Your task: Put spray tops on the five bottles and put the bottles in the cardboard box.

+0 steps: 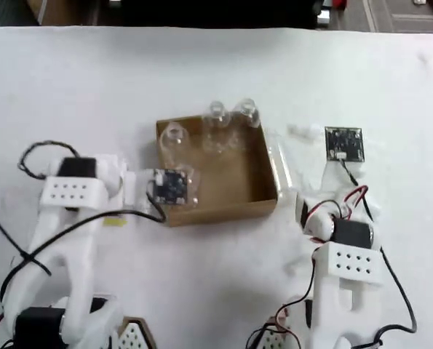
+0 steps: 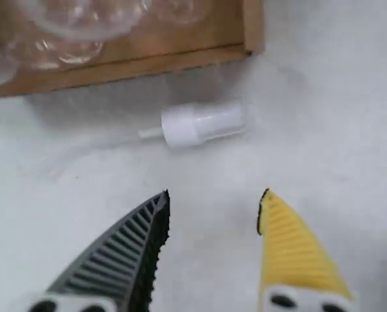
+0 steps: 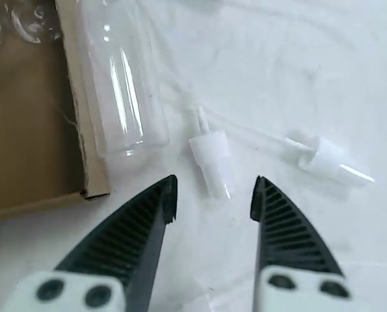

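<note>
The cardboard box (image 1: 234, 182) sits mid-table with three clear bottles (image 1: 216, 122) standing along its far side. Another clear bottle (image 3: 118, 84) lies on the table against the box's outer wall (image 3: 82, 149). My right gripper (image 3: 216, 180) is open just above the table, and a white spray top (image 3: 211, 159) lies right in front of its fingertips. A second spray top (image 3: 323, 157) with its thin tube lies a little farther off. My left gripper (image 2: 216, 194) is open and holds nothing. A white spray top (image 2: 203, 123) lies ahead of it beside the box wall (image 2: 128, 65).
The white tabletop (image 1: 92, 87) stretches wide around the box. Both arm bases (image 1: 340, 291) stand near the front edge with loose cables. The table's far edge (image 1: 201, 27) meets a dark floor.
</note>
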Motion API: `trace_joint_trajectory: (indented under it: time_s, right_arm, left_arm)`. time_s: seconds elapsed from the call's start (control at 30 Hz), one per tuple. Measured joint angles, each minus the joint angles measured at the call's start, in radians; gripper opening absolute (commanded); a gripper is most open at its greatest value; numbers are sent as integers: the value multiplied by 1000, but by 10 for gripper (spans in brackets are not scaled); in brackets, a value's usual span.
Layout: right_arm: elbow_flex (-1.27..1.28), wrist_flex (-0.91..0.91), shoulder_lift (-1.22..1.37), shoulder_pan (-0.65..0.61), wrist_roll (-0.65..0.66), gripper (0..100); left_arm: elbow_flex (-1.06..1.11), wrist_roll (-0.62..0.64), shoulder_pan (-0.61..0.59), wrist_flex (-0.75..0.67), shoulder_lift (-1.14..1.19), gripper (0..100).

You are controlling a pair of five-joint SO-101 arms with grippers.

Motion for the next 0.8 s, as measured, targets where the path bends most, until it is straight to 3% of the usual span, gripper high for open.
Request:
trace_joint_trajectory:
  time_s: [0.13, 0.37, 0.57, 0.8]
  right_arm:
    - [54, -92, 0, 2, 0, 166]
    - [64, -138, 0, 29, 0, 166]
    - [64, -175, 37, 29, 0, 166]
    - [-23, -201, 307, 29, 0, 166]
  left_arm:
    - [89, -112, 57, -129, 0, 219]
    - [98, -259, 106, -204, 5, 219]
    - [153, -313, 129, -233, 9, 217]
    - [227, -362, 129, -293, 9, 216]
